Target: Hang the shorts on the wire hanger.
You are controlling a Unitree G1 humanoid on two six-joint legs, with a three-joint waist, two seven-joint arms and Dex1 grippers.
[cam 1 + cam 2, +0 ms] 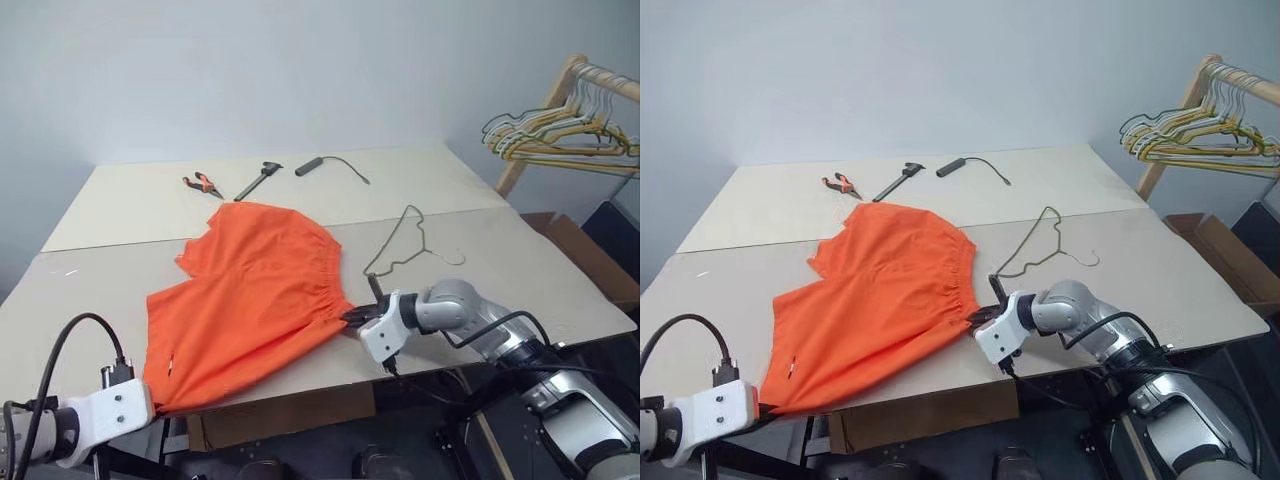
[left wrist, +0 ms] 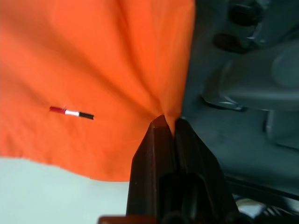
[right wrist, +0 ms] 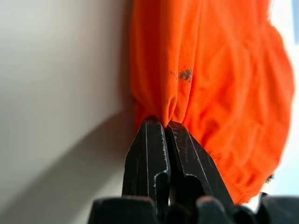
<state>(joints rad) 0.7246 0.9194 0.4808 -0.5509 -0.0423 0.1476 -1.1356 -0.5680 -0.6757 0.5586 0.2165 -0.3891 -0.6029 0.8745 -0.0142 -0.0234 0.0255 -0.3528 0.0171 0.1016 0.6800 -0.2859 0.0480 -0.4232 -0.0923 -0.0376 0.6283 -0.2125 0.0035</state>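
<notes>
Shorts (image 1: 250,300) pinched at opposite ends: left gripper (image 2: 169,122) clenched on hem corner, right gripper (image 3: 166,125) on waistband; wire hanger (image 1: 400,245) in plain view just beyond right gripper.

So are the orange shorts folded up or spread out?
Spread out: the shorts lie flat across the table, pinched by both grippers.

Bright orange shorts (image 1: 250,300), pale table (image 1: 130,210)

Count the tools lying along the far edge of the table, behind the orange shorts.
3. Pliers with orange handles lie farthest left, a dark clamp-like tool is in the middle, and a black handle with a thin cord lies to the right. The shorts may hide others.
</notes>
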